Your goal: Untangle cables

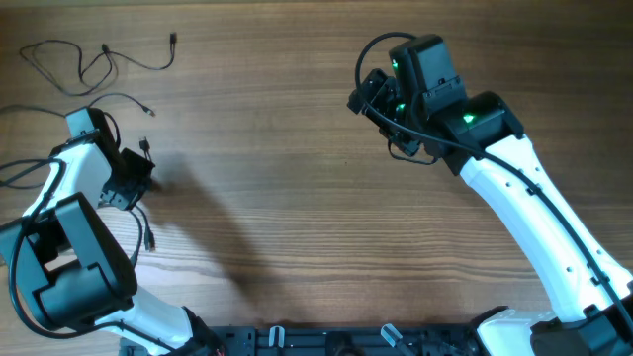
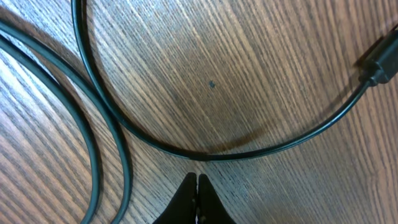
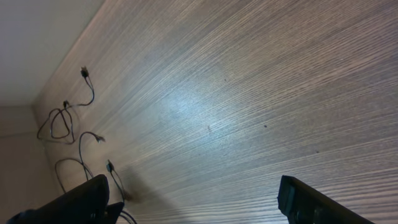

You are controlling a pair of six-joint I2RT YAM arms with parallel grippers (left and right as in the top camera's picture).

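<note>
Several thin black cables lie at the table's far left. One looped cable (image 1: 69, 64) lies at the top left corner, and it also shows in the right wrist view (image 3: 59, 124). A second cable (image 1: 127, 98) ends in a small plug. A third cable (image 1: 148, 232) runs under my left gripper (image 1: 134, 183). In the left wrist view my left gripper (image 2: 198, 182) is shut with nothing between its tips. A cable curve (image 2: 205, 155) lies just ahead of the tips and ends in a plug (image 2: 380, 62). My right gripper (image 1: 368, 94) is wide open and empty above bare wood (image 3: 199, 202).
Two more strands (image 2: 93, 143) run side by side to the left of my left fingertips. The thicker arm cable (image 1: 20, 173) hangs by the left arm at the table's left edge. The wooden table (image 1: 316, 218) spreads between the two arms.
</note>
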